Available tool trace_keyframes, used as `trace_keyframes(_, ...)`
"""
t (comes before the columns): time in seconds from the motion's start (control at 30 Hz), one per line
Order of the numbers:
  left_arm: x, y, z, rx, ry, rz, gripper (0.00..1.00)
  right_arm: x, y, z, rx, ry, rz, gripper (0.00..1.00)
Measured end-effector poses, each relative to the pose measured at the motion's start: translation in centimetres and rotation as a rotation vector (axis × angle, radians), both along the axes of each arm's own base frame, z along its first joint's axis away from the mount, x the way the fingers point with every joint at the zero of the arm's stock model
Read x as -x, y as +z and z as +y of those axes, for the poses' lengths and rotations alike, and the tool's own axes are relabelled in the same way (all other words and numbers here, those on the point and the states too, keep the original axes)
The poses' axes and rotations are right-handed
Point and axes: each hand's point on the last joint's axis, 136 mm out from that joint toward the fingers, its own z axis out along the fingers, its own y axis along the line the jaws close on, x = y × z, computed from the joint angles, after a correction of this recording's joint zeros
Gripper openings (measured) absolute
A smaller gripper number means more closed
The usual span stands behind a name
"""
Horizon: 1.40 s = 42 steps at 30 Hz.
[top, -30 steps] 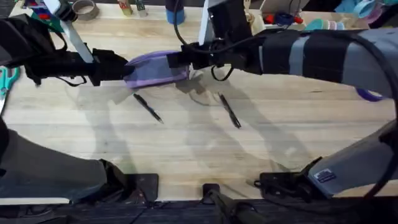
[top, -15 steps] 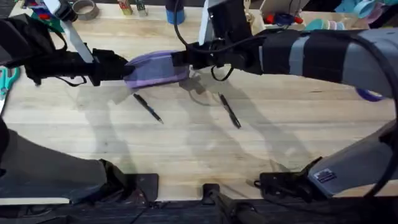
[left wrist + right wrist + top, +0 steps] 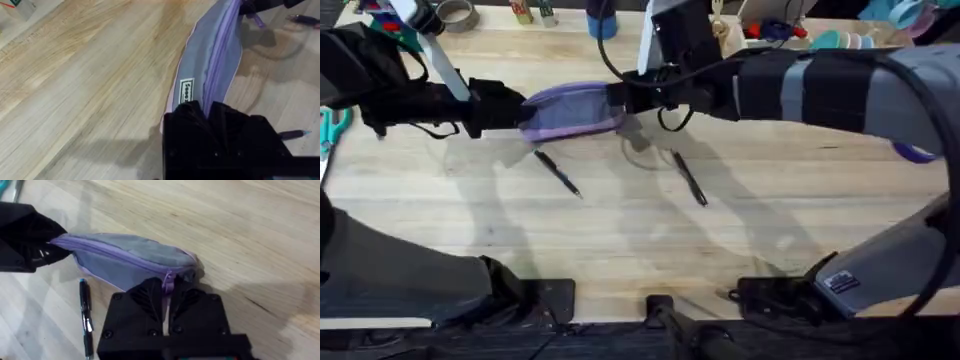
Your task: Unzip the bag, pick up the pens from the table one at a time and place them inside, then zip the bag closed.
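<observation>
The lavender bag (image 3: 572, 110) lies on the table (image 3: 620, 240), stretched between both grippers. My left gripper (image 3: 523, 110) is shut on the bag's left end; in the left wrist view its fingers (image 3: 192, 112) pinch the bag (image 3: 210, 60) next to a small label. My right gripper (image 3: 618, 97) is shut at the right end, holding the purple zipper pull (image 3: 168, 278) of the bag (image 3: 120, 257). The zipper line looks closed along its length. Two black pens lie in front of the bag, one pen (image 3: 558, 173) left and the other pen (image 3: 689, 178) right.
Teal scissors (image 3: 330, 125) lie at the left edge. A tape roll (image 3: 455, 15), a blue cup (image 3: 602, 22) and other clutter line the back edge. Bare wood stretches in front of the pens.
My right gripper has closed at the bag's end. The left gripper and the pens have not moved.
</observation>
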Motion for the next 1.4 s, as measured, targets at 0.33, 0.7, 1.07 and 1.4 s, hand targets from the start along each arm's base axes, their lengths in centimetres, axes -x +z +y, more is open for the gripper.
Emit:
trace_keyframes(0.33, 0.0, 0.0, 0.0, 0.0, 0.0, 0.0, 0.042, 0.0, 0.0, 0.0, 0.0, 0.0, -0.001, 0.032)
trace_keyframes(0.7, -0.1, 0.0, 0.0, -0.002, 0.0, -0.003, 0.042, -0.2, 1.2, -0.3, -0.018, 0.001, -0.006, 0.028)
trace_keyframes(1.07, 0.0, 0.0, 0.1, 0.0, 0.003, 0.0, 0.042, -0.5, 4.3, -0.9, -0.042, -0.015, -0.068, 0.029)
trace_keyframes(1.4, 0.0, 0.0, 0.1, 0.0, 0.003, 0.0, 0.042, -0.2, 3.9, -1.1, -0.029, -0.014, -0.05, 0.029)
